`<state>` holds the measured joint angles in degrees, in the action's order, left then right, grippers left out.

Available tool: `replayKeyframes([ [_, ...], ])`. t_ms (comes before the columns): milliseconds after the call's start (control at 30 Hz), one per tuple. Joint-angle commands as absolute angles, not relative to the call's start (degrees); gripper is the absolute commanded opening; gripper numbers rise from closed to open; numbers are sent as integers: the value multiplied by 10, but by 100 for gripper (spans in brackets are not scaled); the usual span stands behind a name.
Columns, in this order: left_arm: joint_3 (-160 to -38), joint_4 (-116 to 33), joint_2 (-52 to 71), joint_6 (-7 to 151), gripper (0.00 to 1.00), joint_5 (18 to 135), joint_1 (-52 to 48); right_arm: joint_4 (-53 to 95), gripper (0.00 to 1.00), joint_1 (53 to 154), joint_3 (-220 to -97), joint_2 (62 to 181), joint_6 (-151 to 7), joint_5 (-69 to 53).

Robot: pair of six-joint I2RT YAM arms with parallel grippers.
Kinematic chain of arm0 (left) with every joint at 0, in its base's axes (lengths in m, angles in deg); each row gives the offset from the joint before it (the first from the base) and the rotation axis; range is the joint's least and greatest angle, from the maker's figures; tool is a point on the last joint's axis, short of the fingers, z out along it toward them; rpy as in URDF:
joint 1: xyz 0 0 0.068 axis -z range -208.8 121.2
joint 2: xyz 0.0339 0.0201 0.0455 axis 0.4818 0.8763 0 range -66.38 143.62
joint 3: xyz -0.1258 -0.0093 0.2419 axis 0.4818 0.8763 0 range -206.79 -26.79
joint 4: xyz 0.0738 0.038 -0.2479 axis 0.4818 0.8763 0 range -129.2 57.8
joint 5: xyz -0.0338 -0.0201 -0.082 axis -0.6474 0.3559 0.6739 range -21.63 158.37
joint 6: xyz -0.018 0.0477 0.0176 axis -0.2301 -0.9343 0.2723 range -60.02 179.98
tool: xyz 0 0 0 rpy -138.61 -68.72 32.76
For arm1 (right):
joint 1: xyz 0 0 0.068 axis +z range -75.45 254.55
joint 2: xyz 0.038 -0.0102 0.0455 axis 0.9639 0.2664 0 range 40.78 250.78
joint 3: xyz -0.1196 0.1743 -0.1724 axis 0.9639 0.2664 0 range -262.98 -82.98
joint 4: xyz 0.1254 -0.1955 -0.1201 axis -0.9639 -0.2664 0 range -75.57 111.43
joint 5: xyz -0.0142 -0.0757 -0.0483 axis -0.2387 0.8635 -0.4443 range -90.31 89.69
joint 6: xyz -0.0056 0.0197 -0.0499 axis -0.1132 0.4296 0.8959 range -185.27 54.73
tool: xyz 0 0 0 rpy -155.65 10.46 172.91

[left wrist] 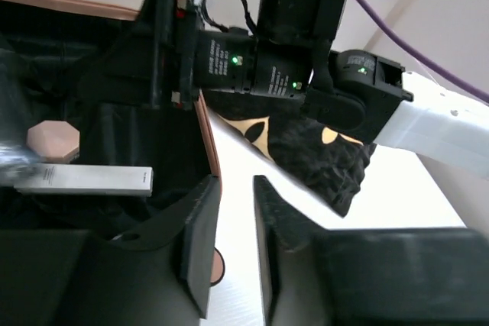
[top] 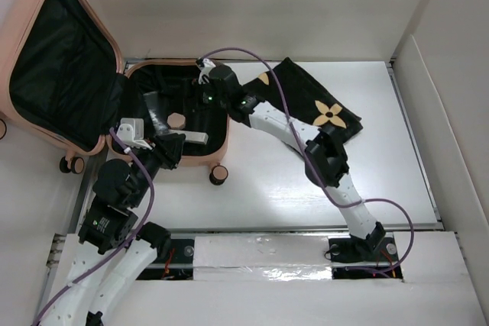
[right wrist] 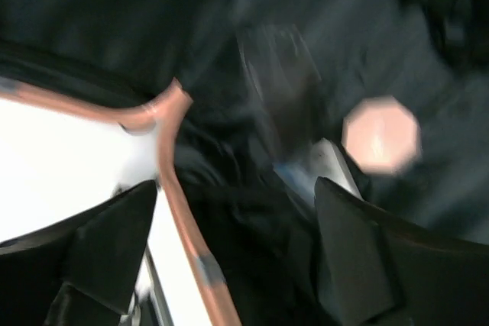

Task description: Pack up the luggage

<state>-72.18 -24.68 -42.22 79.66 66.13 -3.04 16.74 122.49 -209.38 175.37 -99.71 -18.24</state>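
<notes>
With the suitcase (top: 206, 164) lying open at the table's far left, the right gripper (right wrist: 233, 188) gaping empty over its inside and the left gripper (left wrist: 237, 182) narrowly parted on nothing beside it, any descent could strike the rim and roll the case on its wheels (top: 219, 175).

the left arm (top: 114, 188) is folded at the near-left corner of the luggage (right wrist: 166, 158), and the left gripper (left wrist: 235, 188) reaches its near rim with fingers (left wrist: 200, 234) narrowly parted. the right arm (top: 336, 169) stretches in from the luggage's right side. the right gripper (right wrist: 237, 188) is over the inside, jaws spread wide.
</notes>
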Motion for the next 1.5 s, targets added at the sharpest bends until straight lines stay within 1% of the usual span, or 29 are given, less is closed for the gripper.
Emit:
replayKeyframes([
  [0,-714,-273,-406,796,20,649,-33,253,93,1179,-2051,1690,-1032,-245],
  [33,-713,-275,-399,794,15,662,-33,275,94,1168,-2007,1662,-1031,-242],
  [67,-713,-279,-397,793,4,667,-33,302,93,1155,-1922,1634,-1024,-243],
  [100,-714,-280,-392,789,0,673,-38,316,90,1124,-1877,1577,-1019,-245],
  [133,-712,-283,-385,789,0,680,-44,334,82,1107,-1829,1546,-1016,-246],
  [167,-712,-287,-380,788,0,686,-45,365,53,1088,-1779,1516,-1009,-245],
  [200,-712,-288,-375,788,0,703,-51,377,32,1045,-1685,1461,-1005,-244],
  [267,-714,-293,-357,784,0,725,-51,380,0,996,-1604,1415,-992,-221],
  [300,-715,-297,-351,784,0,733,-51,374,0,971,-1531,1395,-984,-210],
  [400,-721,-321,-315,783,0,785,-51,364,0,882,-1431,1326,-969,-139],
  [433,-728,-327,-289,782,0,839,-51,364,0,846,-1377,1298,-966,-105],
  [533,-729,-404,-243,842,0,903,-22,370,0,804,-1306,1263,-948,-45],
  [633,-770,-444,-161,878,0,875,37,332,0,759,-1298,1245,-944,6],
  [733,-768,-475,-91,906,0,854,49,300,35,710,-1303,1258,-953,4],
  [767,-766,-483,-75,912,0,839,68,305,59,701,-1293,1261,-960,1],
  [800,-771,-479,-58,911,0,802,98,308,67,687,-1288,1268,-965,1],
  [833,-781,-470,-15,894,0,687,194,311,76,681,-1282,1271,-970,1],
  [867,-816,-448,13,883,0,612,247,315,87,676,-1275,1272,-984,4],
  [933,-871,-417,106,874,0,474,312,322,89,664,-1258,1277,-994,7],
  [1000,-918,-418,146,889,0,468,324,334,87,658,-1253,1286,-1006,1],
  [1033,-919,-433,163,898,4,483,317,333,85,651,-1259,1304,-1007,-25],
  [1067,-902,-476,168,914,22,498,291,324,78,651,-1266,1315,-1009,-29],
  [1133,-882,-509,177,933,42,541,263,318,70,644,-1289,1333,-1006,-42],
  [1167,-881,-514,192,938,50,540,253,317,53,644,-1295,1348,-1005,-59],
  [1200,-884,-509,203,949,61,537,236,320,45,644,-1299,1355,-1004,-67],
  [1267,-895,-498,226,960,65,519,224,326,35,644,-1307,1373,-1006,-80],
  [1367,-901,-509,254,959,78,520,208,326,10,639,-1312,1382,-1009,-85],
  [1433,-912,-501,274,965,79,528,195,330,1,633,-1310,1382,-1012,-91],
  [1467,-921,-498,294,966,83,529,195,340,0,628,-1304,1378,-1015,-96],
])
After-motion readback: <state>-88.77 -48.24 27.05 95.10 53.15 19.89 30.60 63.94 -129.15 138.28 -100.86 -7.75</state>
